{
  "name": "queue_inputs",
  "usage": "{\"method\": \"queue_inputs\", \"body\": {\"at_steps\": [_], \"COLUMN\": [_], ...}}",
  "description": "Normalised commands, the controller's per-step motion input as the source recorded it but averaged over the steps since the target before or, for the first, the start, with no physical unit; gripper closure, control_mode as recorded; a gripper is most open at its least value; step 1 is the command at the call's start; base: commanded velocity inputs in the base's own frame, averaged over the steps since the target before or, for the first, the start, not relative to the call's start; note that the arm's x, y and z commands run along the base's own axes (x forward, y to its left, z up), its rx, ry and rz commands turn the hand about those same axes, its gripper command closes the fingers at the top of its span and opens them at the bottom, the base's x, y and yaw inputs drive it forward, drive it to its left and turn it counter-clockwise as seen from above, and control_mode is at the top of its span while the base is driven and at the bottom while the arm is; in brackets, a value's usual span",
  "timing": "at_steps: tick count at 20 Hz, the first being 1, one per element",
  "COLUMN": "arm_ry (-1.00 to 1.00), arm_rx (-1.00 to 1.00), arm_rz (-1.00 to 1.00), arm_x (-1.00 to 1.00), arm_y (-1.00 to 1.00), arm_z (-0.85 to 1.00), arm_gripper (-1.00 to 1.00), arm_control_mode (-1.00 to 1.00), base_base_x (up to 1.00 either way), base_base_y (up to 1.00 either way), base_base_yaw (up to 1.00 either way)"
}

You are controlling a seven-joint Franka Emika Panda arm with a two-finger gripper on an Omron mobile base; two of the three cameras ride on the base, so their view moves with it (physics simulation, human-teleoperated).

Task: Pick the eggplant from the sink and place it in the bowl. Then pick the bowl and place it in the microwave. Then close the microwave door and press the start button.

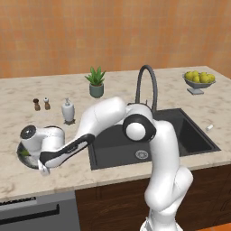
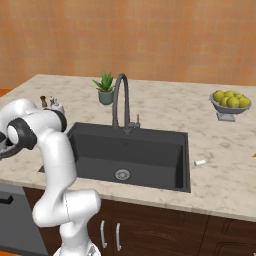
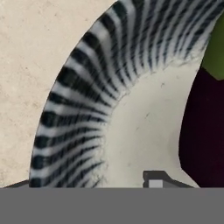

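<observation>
Eggplant (image 3: 202, 127) inside bowl (image 3: 74, 109) beside sink (image 1: 189, 135); hand hides bowl; fingers' state unclear.

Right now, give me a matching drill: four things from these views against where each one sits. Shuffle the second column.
Things:
1. dark purple eggplant
2. footed grey dish of yellow fruit
3. small green potted plant
4. round silver drain

Places:
A. sink floor
B. counter, right of the sink
C. inside the streaky blue-grey bowl
D. counter, behind the sink, left of the tap

Pairs: 1-C, 2-B, 3-D, 4-A
</observation>
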Motion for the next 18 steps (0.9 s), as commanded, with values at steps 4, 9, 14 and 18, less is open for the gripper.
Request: {"method": "queue_inputs", "body": {"at_steps": [4,9,14,18], "arm_ry": [0.0,0.0,-0.03,0.0], "arm_rx": [0.0,0.0,0.0,-0.01], "arm_rz": [0.01,0.0,0.01,0.06], "arm_x": [0.0,0.0,-0.25,-0.22], "arm_y": [0.0,0.0,-0.08,-0.13], "arm_z": [-0.03,0.08,0.85,1.0], "arm_gripper": [1.0,1.0,1.0,1.0], "arm_control_mode": [-1.0,-1.0,-1.0,-1.0], "base_base_x": [0.0,0.0,0.0,0.0], "base_base_y": [0.0,0.0,0.0,0.0], "base_base_yaw": [0.0,0.0,0.0,0.0]}}
